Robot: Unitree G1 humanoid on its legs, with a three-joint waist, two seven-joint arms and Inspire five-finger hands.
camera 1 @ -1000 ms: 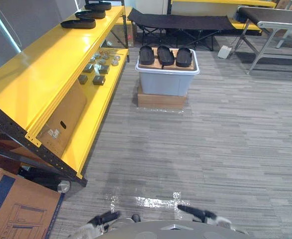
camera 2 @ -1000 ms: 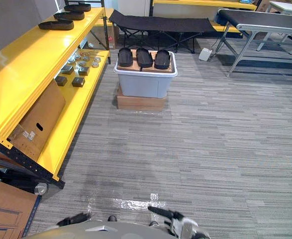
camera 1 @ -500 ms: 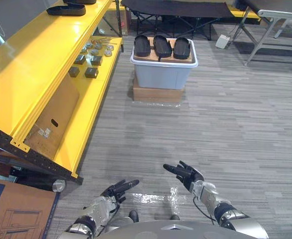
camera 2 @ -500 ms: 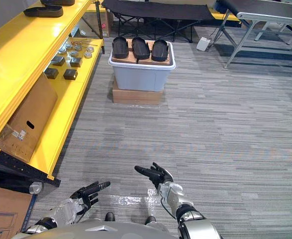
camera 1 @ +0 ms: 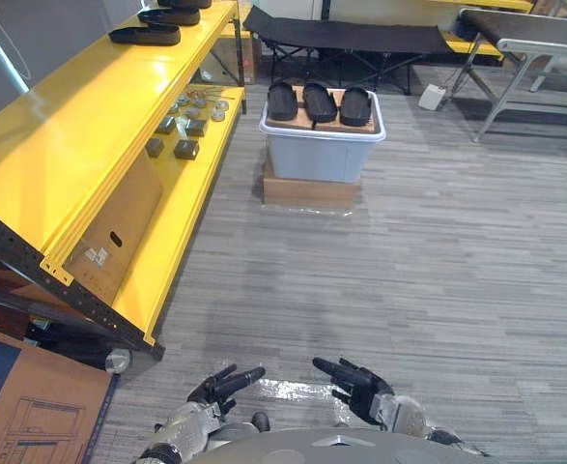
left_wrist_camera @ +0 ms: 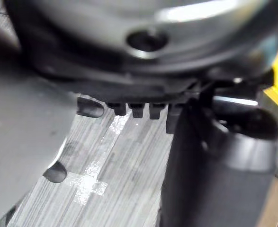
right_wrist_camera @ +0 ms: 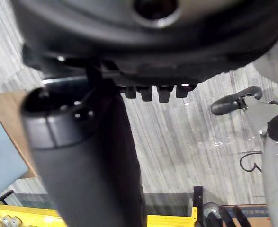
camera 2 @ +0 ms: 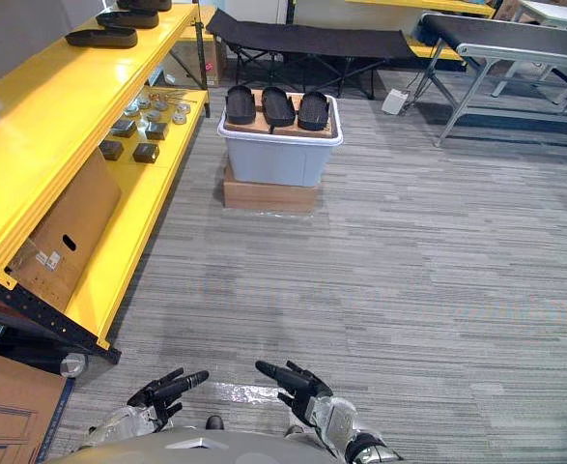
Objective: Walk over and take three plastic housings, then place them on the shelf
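Walk straight to housings (camera 1: 320, 101) in row along bin (camera 1: 320, 159) top; stop square at near edge. Go with left hand (camera 1: 220, 385), right hand (camera 1: 360, 387) low, fingers spread, empty.

You see the yellow shelf (camera 1: 61, 145) bearing black housings (camera 1: 146, 36) at its far end. Beside the shelf, a grey bin (camera 1: 322, 158) tops a cardboard box (camera 1: 307, 190) on the floor (camera 1: 409, 271).
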